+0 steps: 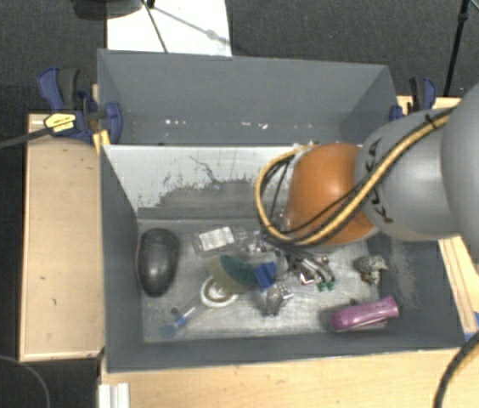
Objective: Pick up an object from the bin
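Observation:
My gripper [289, 272] is low in the middle of the bin, below the orange dome on the wrist. A small blue block [265, 275] lies right against its left side. A dark teal piece [236, 270] and a white round disc [216, 294] lie just left of that. A clear crinkled packet [216, 240] is a little further back. I cannot make out whether anything is gripped.
A black computer mouse [157, 261] lies by the left wall. A purple cylinder [364, 314] rests near the front right, with a small grey-green lump [370, 266] behind it. A thin blue stick [178, 320] lies at the front left.

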You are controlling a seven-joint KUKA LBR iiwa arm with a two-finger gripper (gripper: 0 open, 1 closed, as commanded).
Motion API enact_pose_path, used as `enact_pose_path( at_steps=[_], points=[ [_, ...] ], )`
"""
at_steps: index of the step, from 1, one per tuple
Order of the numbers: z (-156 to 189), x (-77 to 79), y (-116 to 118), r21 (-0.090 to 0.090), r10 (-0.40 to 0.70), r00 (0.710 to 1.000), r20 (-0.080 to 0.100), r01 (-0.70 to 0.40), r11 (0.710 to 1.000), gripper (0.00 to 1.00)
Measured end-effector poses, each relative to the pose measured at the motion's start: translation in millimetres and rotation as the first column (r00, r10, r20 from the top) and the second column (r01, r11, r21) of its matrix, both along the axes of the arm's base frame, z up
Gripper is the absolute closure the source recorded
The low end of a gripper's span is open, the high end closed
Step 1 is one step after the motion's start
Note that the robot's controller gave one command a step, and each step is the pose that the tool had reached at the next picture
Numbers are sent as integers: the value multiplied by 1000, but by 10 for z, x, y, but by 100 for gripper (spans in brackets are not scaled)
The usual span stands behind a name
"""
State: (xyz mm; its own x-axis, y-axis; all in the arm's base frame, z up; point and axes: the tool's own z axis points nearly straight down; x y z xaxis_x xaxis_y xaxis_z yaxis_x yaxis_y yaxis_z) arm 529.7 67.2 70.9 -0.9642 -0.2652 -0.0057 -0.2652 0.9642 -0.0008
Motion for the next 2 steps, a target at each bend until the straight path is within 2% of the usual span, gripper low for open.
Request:
enact_pose_path(
  at_steps=[1, 2],
  points=[
    [44, 21, -10, 1, -3, 1000, 7, 3, 1000, 100],
    [1459, -205, 251, 2, -17, 1000, 4, 17, 1000, 100]
  ],
)
